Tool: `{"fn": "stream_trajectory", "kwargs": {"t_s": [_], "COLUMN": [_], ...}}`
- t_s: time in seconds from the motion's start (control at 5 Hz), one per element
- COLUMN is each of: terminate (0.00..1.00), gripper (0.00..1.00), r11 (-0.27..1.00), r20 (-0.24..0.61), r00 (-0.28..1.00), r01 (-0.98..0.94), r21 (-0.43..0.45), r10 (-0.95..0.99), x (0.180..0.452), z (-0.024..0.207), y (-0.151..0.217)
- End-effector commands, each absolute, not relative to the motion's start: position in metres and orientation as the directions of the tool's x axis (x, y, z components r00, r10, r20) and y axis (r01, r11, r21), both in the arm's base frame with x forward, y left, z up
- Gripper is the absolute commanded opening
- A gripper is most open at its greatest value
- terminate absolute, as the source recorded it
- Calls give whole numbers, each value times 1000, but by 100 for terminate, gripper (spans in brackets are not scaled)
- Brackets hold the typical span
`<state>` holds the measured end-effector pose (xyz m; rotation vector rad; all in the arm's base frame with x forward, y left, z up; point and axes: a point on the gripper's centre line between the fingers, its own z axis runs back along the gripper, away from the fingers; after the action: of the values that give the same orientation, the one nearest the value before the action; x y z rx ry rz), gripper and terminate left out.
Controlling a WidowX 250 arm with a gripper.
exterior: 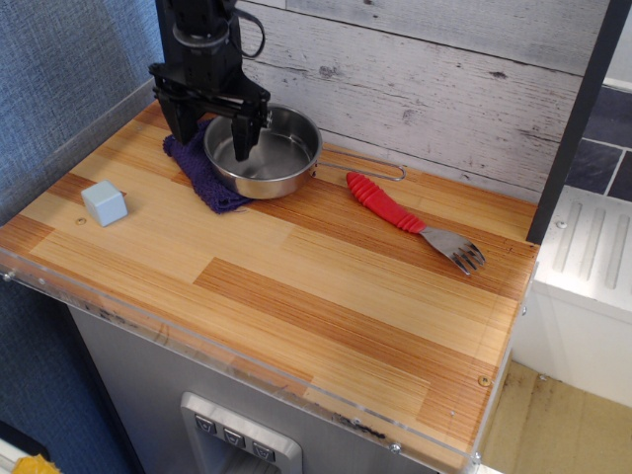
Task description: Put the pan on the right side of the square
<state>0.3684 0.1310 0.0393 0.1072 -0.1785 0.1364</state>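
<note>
The pan (pixel 272 156), a small shiny steel saucepan, sits at the back of the wooden counter, partly on a dark purple cloth (pixel 202 170). Its thin wire handle (pixel 370 170) points right. The square (pixel 104 202), a small pale blue-grey cube, lies near the counter's left edge, well left and in front of the pan. My black gripper (pixel 212 136) is open and straddles the pan's left rim: one finger is inside the pan, the other is outside over the cloth. It holds nothing.
A fork with a red handle (pixel 410 219) lies right of the pan, tines to the right. A grey plank wall stands right behind the pan, a blue wall on the left. Bare wooden counter (pixel 296 296) stretches in front.
</note>
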Motion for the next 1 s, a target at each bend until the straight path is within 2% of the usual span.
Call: {"fn": "stream_trajectory", "kwargs": {"t_s": [0.0,0.8], "terminate": [0,0], "gripper": [0,0], "r11": [984,989], "r20": [234,265], "r00": [969,960], "r01": [-117,-117], "r21": [134,87], "r10": [83,90], "x": [376,369], "z": [54,68], "y": [133,131]}}
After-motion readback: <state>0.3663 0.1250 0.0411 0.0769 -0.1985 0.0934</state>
